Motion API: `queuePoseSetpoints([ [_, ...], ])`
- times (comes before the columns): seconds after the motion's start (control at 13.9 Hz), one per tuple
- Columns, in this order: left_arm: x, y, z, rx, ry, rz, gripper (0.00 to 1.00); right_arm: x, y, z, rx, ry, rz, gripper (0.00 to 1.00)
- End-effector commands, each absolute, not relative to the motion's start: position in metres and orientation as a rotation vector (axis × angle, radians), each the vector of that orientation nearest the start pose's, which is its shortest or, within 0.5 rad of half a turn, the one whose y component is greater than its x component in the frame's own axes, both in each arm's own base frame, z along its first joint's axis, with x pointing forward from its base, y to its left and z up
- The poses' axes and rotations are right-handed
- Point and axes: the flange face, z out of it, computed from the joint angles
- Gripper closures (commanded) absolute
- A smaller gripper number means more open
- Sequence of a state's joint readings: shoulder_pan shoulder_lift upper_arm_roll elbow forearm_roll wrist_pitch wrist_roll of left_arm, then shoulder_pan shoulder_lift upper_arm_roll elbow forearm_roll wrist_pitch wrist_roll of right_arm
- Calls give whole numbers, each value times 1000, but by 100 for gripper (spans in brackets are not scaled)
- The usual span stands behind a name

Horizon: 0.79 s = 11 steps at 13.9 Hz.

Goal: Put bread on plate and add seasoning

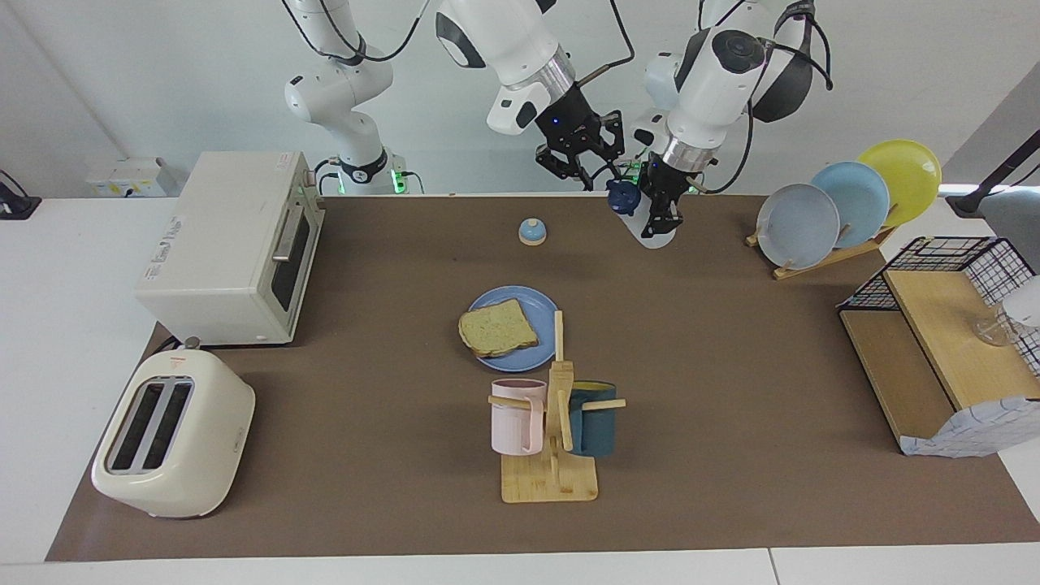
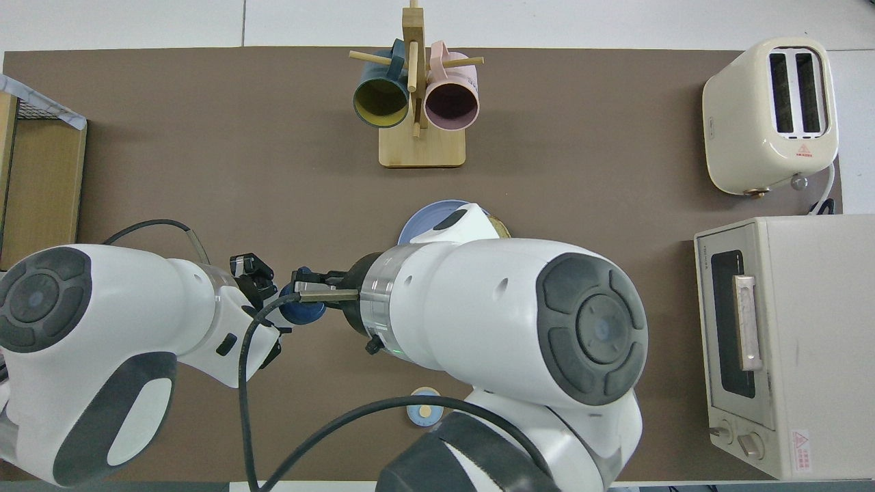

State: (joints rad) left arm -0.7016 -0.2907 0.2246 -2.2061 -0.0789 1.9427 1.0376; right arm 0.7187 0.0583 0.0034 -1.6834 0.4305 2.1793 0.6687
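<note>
Bread (image 1: 497, 327) lying flat on the round blue plate (image 1: 538, 302), near the middle of the tabletop (image 1: 731, 455), one crusted corner just over the plate's rim toward the right arm's end. Only a sliver of that plate (image 2: 422, 217) visible from overhead, the rest under the right arm. Seasoning bottle (image 1: 654, 234) close to the robots' edge, toward the left arm's end from the small blue-domed bell (image 1: 532, 231), well apart from the plate and nearer to the robots than it. Left pincer (image 1: 663, 218) closed on the bottle's white body, coming down from above; bottle tilted, navy cap (image 1: 624, 197) leaning toward the right arm's end. Cannot tell whether the bottle's base touches the tabletop. Right pincer (image 1: 582, 156) up in the air just beside the cap, fingers spread apart, nothing between them; from overhead, right at the cap (image 2: 301, 311), contact not clear. Farther from the robots than the plate and just beside it, a wooden mug stand (image 1: 559, 422) with a pink mug (image 1: 515, 416) and a teal mug (image 1: 593, 421) hung on its pegs. At the right arm's end, a cream toaster oven (image 1: 236, 244) and, farther from the robots, a cream two-slot toaster (image 1: 175, 445). At the left arm's end, a wooden rack (image 1: 821, 258) holding three upright plates, grey-blue, light blue and yellow, and beside it a wire-and-wood shelf (image 1: 934, 325).
</note>
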Motion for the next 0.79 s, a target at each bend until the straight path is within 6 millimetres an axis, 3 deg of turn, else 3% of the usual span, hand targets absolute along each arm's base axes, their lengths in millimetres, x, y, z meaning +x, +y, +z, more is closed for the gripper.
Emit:
queuePoseSetpoints([
  [0.0, 411, -213, 503, -2390, 2197, -128, 100, 446, 416, 604, -2555, 175, -115, 60],
  [0.5, 411, -214, 504, -2389, 2198, -136, 100, 442, 428, 597, -2548, 162, -124, 60],
  [0.72, 411, -214, 504, -2391, 2196, -136, 100, 442, 428, 597, -2548, 162, -124, 66],
])
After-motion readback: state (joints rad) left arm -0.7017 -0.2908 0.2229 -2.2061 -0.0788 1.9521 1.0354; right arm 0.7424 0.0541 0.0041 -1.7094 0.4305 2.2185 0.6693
